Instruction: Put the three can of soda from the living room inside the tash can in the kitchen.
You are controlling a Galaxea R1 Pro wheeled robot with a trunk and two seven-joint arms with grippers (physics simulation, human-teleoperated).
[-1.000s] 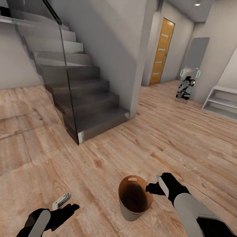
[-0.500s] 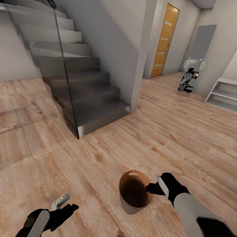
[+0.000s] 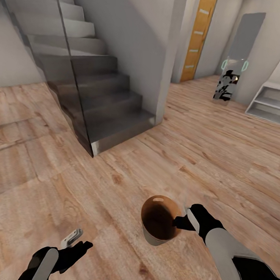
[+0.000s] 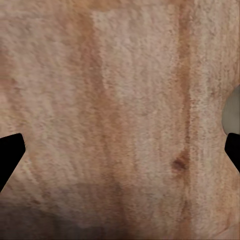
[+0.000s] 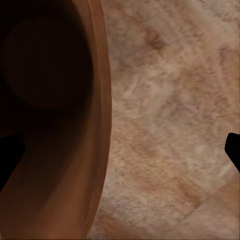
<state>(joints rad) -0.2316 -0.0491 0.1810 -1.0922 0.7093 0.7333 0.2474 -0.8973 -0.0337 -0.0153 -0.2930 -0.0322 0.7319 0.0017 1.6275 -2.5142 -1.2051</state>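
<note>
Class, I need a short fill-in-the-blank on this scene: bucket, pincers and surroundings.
1. The bucket's rim is between the open fingers of the ____ pincer.
2. The bucket's inside is coloured ____.
3. The left pincer holds ____.
4. The orange door stands beyond the ____.

Missing words: right; brown; nothing; staircase

Light wood plank floor [image 3: 206, 162], visible grain and knots, slight satin sheen. Tash can [image 3: 159, 239] smooth pale grey outside, glossy brown inside, plastic-looking. Staircase [image 3: 100, 107] smooth grey steps, dull metallic sheen, behind clear glass balustrade [image 3: 56, 77]. Walls [image 3: 140, 42] matt grey-white plaster. Door [image 3: 200, 35] warm orange wood, satin. Right gripper [image 3: 183, 218] and left gripper [image 3: 72, 239]: matt black fingers, pale grey metal-looking casing.
</note>
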